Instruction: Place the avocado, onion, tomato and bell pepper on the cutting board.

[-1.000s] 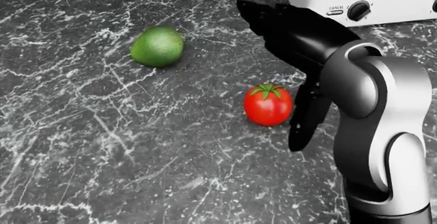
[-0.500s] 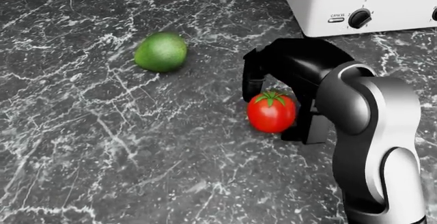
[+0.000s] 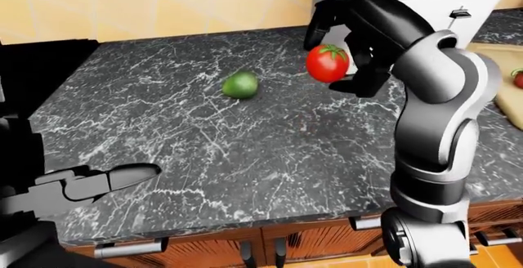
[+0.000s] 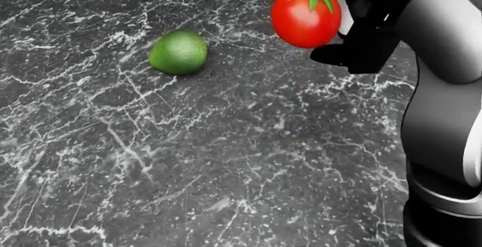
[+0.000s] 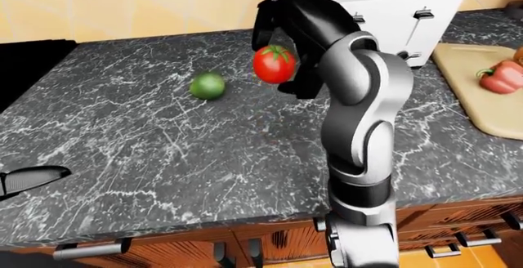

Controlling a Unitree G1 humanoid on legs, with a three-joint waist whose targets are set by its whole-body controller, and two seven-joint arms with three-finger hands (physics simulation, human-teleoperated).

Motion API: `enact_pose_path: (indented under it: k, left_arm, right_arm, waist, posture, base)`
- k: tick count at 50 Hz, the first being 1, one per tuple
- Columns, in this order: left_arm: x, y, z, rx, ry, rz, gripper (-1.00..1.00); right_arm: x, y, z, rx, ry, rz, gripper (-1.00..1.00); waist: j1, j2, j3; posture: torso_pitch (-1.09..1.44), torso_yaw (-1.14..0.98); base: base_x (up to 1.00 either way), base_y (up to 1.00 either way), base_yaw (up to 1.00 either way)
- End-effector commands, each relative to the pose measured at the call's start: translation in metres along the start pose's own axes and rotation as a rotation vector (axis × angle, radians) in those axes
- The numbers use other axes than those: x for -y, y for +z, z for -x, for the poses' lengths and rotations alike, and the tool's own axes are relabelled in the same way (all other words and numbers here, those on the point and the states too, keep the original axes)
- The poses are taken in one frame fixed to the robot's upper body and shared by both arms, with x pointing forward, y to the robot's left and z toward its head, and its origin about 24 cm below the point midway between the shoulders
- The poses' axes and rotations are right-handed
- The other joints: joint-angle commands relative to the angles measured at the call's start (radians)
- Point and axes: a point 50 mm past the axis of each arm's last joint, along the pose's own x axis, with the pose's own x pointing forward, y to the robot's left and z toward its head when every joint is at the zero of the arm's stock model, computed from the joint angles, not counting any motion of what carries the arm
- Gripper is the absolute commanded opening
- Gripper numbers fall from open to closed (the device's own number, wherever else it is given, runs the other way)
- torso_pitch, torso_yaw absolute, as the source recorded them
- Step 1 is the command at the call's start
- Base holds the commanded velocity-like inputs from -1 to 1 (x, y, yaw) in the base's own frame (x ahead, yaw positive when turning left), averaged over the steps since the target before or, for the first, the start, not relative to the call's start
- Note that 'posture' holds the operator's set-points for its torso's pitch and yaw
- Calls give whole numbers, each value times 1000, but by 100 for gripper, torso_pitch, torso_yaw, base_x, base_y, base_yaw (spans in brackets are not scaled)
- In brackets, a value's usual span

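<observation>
My right hand (image 3: 339, 56) is shut on the red tomato (image 3: 328, 63) and holds it well above the dark marble counter (image 3: 245, 139). The head view shows the tomato (image 4: 305, 15) at the top, with black fingers (image 4: 361, 46) pressed against its right side. The green avocado (image 3: 240, 85) lies on the counter to the tomato's left, untouched. At the right edge of the right-eye view lies the wooden cutting board (image 5: 482, 90) with a red bell pepper (image 5: 500, 77) on it. My left hand (image 3: 86, 183) hovers open at the lower left, over the counter's near edge. The onion shows in part behind the pepper.
A white toaster (image 5: 384, 7) stands on the counter behind my right arm, between the tomato and the board. A black stove surface (image 3: 37, 56) borders the counter on the left. Wooden drawers (image 3: 302, 243) run below the counter edge.
My right hand came down around the tomato on the counter, closed on it and lifted it clear. The avocado stayed put.
</observation>
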Motion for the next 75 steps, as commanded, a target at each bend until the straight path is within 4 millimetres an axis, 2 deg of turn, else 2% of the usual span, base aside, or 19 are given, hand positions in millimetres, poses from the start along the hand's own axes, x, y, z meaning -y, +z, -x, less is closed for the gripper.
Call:
enact_pose_path:
  k: [1,8,11,15,23,35,42,47,52,55,58,60,62,67,75]
  left_arm:
    - [-1,11,-2,70,-4,-16,100]
    - [0,18,-9,92,-11,-52,100]
    - [-1,27,-21,100,0,-78,100]
    - [7,37,-38,130,-3,-151,100]
    - [18,48,-68,135,-8,-202,100]
    - [33,92,-105,221,-19,-118,100]
    - [41,102,-130,234,-36,-114,100]
    - [57,104,-159,211,-66,-136,100]
    - [96,65,-205,109,-168,-289,100]
    - [107,46,-220,57,-208,-365,100]
    - [128,10,-232,-34,-294,-496,100]
    - [136,-2,-235,-52,-318,-524,100]
    - [149,-27,-238,-97,-366,-591,100]
    - [165,-62,-235,-146,-425,-689,100]
    - [178,-89,-228,-189,-476,-785,100]
  right_arm:
    - [13,7,4,25,-68,21,-100]
    - [12,4,4,18,-66,16,-100]
    - [12,3,4,16,-67,14,-100]
    - [10,2,4,13,-63,13,-100]
    - [7,1,3,12,-54,11,-100]
    - [3,-3,2,3,-43,4,-100]
    - [3,-2,0,5,-38,6,-100]
    - [2,-2,0,5,-34,7,-100]
    - [1,-2,-1,4,-36,3,-100]
    - [0,-3,-1,2,-34,2,-100]
    - [0,-4,-2,1,-40,-2,-100]
    - [0,-4,-2,1,-41,-4,-100]
    - [-1,-4,-2,0,-39,-4,-100]
    - [-1,-5,-2,-2,-39,-5,-100]
    - [0,-4,-2,0,-39,-5,-100]
  waist:
    - [0,3,-20]
    - [-2,4,-20]
    - [-3,7,-20]
    - [-4,11,-16]
    - [-5,14,-14]
    - [-13,-8,-4]
    - [-11,-15,-2]
    - [-7,-25,-2]
    - [3,-36,-5]
    - [8,-40,-14]
    - [9,-44,-20]
    - [9,-48,-23]
    - [9,-51,-26]
    - [9,-56,-34]
    - [6,-59,-39]
  posture:
    - [0,0]
    - [0,0]
    - [0,0]
    - [0,0]
    - [0,0]
    - [0,0]
    - [0,0]
    - [0,0]
    - [0,0]
    - [0,0]
    - [0,0]
    - [0,0]
    - [0,0]
    - [0,0]
    - [0,0]
  base:
    - [0,0,0]
    - [0,0,0]
    - [0,0,0]
    - [0,0,0]
    - [0,0,0]
    - [0,0,0]
    - [0,0,0]
    - [0,0,0]
    - [0,0,0]
    - [0,0,0]
    - [0,0,0]
    - [0,0,0]
    - [0,0,0]
    - [0,0,0]
    - [0,0,0]
